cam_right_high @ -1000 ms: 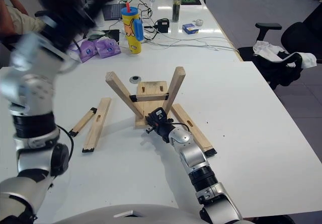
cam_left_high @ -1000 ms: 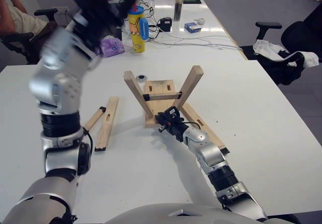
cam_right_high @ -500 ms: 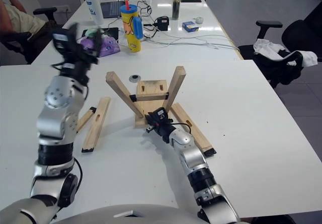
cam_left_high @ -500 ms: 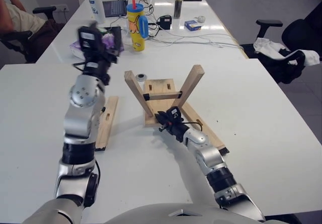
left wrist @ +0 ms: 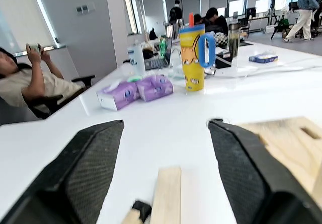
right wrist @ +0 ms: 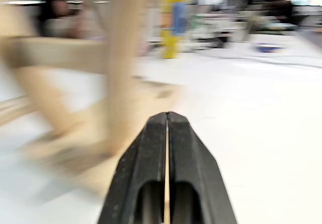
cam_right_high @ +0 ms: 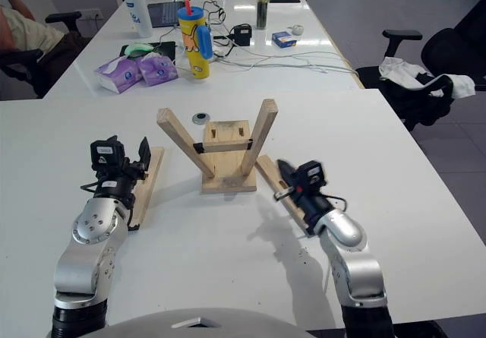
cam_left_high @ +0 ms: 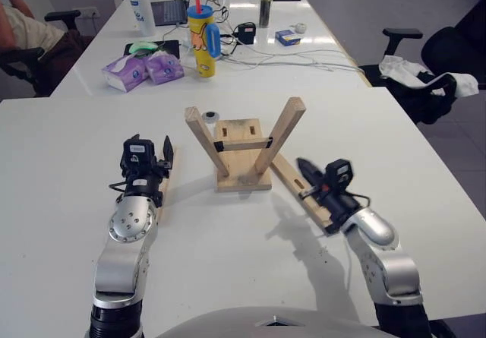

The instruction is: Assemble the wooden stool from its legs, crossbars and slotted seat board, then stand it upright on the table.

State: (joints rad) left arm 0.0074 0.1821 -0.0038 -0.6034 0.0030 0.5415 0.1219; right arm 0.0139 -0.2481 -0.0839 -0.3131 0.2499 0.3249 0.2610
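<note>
The slotted seat board lies flat mid-table with two legs standing up from it, joined by a crossbar. A loose leg lies to its left, and my left gripper hovers open just above it; the left wrist view shows that leg between the wide-spread fingers. Another loose leg lies right of the board. My right gripper is shut and empty above it, pointing toward the board; its closed fingers show in the right wrist view.
A small round cap sits just behind the board. On the far table stand a yellow cup, tissue packs, a laptop and cables. An office chair stands off the table's right edge.
My left arm swung down from high at the left and now sits low over the left loose leg. My right gripper pulled back from the board's front edge to the right.
</note>
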